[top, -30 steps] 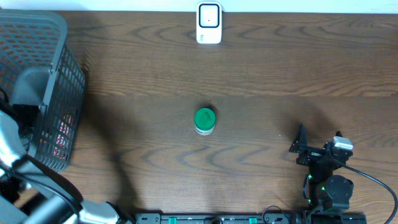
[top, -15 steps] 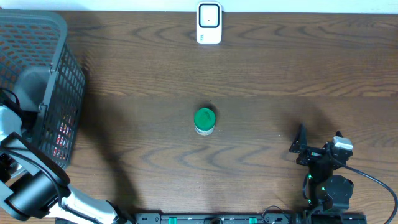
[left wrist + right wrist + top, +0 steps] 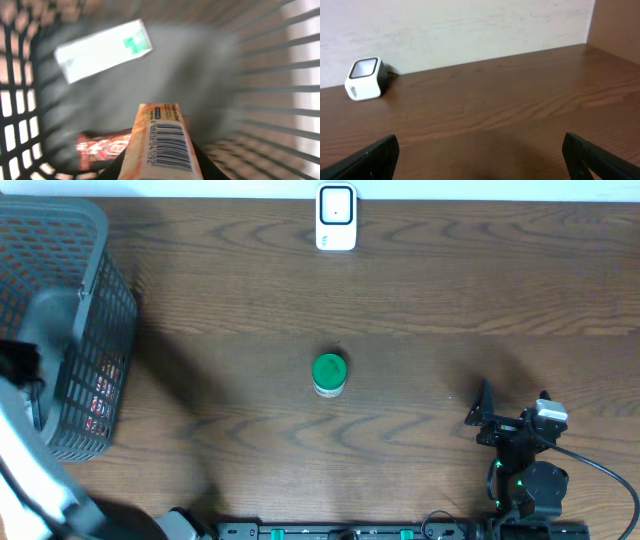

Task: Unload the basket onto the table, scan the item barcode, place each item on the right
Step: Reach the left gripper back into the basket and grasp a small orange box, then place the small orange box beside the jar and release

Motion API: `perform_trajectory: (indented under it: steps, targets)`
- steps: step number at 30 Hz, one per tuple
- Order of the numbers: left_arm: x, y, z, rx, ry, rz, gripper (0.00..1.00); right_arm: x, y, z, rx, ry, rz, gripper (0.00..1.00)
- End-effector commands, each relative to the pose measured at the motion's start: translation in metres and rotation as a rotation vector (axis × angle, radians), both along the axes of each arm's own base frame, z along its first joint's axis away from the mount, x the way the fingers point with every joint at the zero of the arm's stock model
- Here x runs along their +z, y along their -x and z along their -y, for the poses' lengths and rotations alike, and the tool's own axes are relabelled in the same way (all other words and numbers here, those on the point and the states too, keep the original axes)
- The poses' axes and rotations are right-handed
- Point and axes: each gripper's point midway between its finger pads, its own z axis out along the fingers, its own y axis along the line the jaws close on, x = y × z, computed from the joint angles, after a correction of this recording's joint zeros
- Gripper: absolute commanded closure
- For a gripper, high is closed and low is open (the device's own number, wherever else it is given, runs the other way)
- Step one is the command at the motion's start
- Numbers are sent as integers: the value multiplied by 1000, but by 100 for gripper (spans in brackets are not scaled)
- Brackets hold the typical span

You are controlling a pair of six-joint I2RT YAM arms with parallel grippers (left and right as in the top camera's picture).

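Observation:
In the left wrist view my left gripper point(image 3: 160, 167) is shut on an orange box point(image 3: 162, 137). Its barcode point(image 3: 172, 145) faces the camera, and the dark jaws press both of its long sides. It hangs inside the grey basket point(image 3: 95, 300) at the table's left end, where my left arm point(image 3: 20, 370) reaches in, blurred by motion. The white barcode scanner point(image 3: 335, 218) stands at the far edge and shows small in the right wrist view as the scanner point(image 3: 365, 79). My right gripper point(image 3: 513, 392) rests open at the near right with bare wood between its fingers point(image 3: 375, 155).
A white box with a green mark point(image 3: 102, 50) and a red packet point(image 3: 102, 147) lie on the basket floor below the held box. A green-lidded jar point(image 3: 329, 374) stands upright mid-table. The basket's wire walls point(image 3: 270, 90) close in around the left gripper.
My left gripper has gone from open to shut, taking hold of the orange box. The left arm has shifted at the basket and is blurred now. The right arm has not moved.

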Motion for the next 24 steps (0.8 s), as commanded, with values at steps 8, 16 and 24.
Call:
perform_trajectory:
  steps: [8, 16, 24]
  targets:
    - [131, 14, 164, -421, 96, 476, 70, 0, 0, 0, 2, 8, 2, 1]
    - [66, 6, 241, -688, 125, 256, 70, 0, 0, 0, 2, 8, 3, 1]
    - [-61, -31, 320, -957, 40, -49, 66, 0, 0, 0, 2, 8, 2, 1]
